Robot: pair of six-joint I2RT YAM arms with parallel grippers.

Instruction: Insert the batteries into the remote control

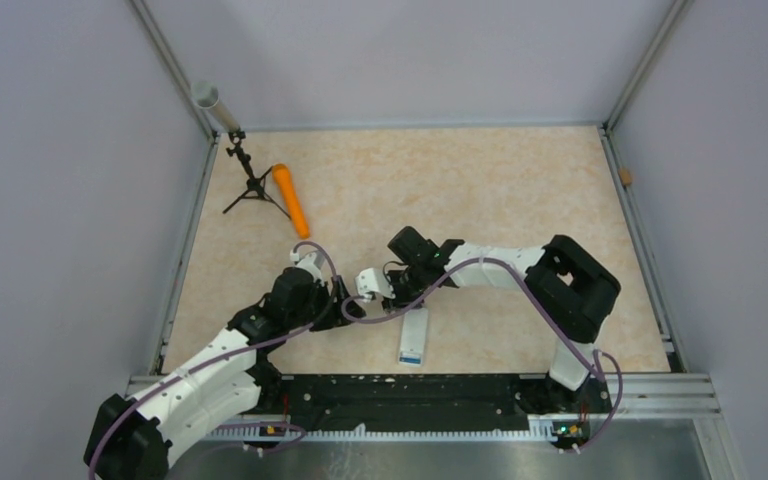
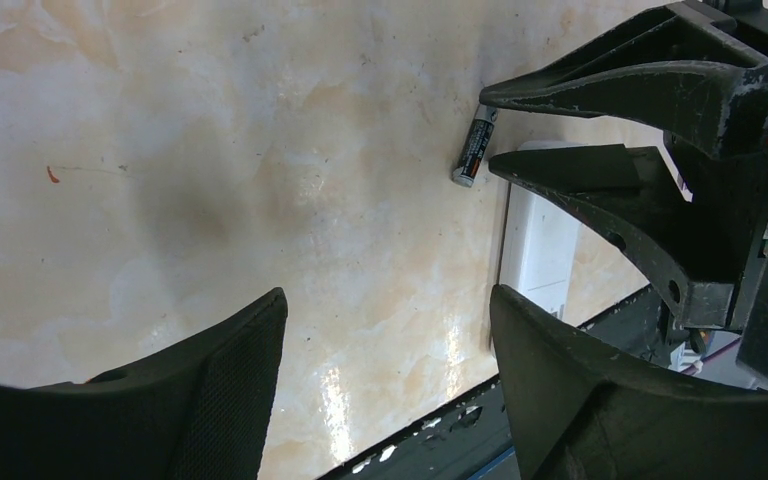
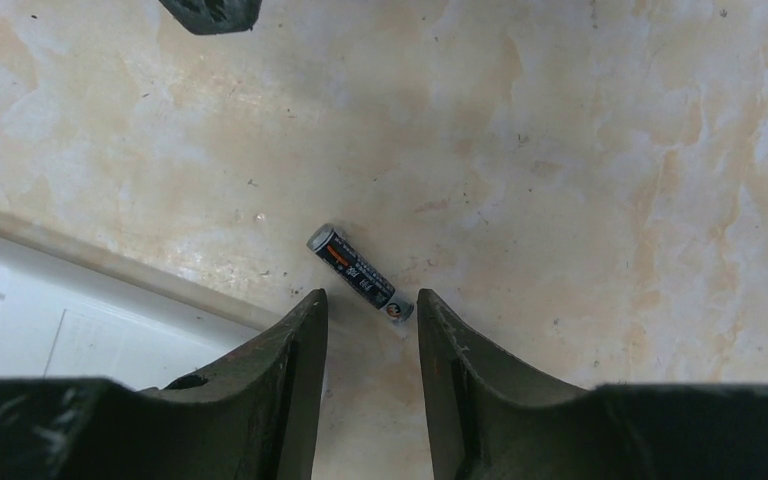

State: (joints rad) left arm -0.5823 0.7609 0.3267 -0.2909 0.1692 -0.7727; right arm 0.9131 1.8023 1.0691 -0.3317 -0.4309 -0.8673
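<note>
The dark battery [image 3: 360, 273] lies flat on the tabletop [image 1: 480, 190], near the middle of the near edge and just beside the far end of the remote control [image 1: 413, 337], with a thin strip of bare surface between the two. The right pincer [image 3: 372, 318] is low over it with its jaws narrow but not clamped: one end of the battery sits between the two fingertips, very near one of them, and the rest of it sticks out beyond the tips. The white remote control lies with its long side running toward the near edge. It shows a blue patch [image 1: 412, 355] at its near end; whether that is a battery I cannot tell. The left pincer [image 2: 390, 345] hangs just to the left of the right one, jaws wide apart and holding nothing, with only bare tabletop between its fingers. Well apart from all this, toward the far-left corner, an orange cylinder [image 1: 291, 200] lies beside a small black tripod [image 1: 250, 182], and a grey tube [image 1: 215, 105] stands in that corner.
</note>
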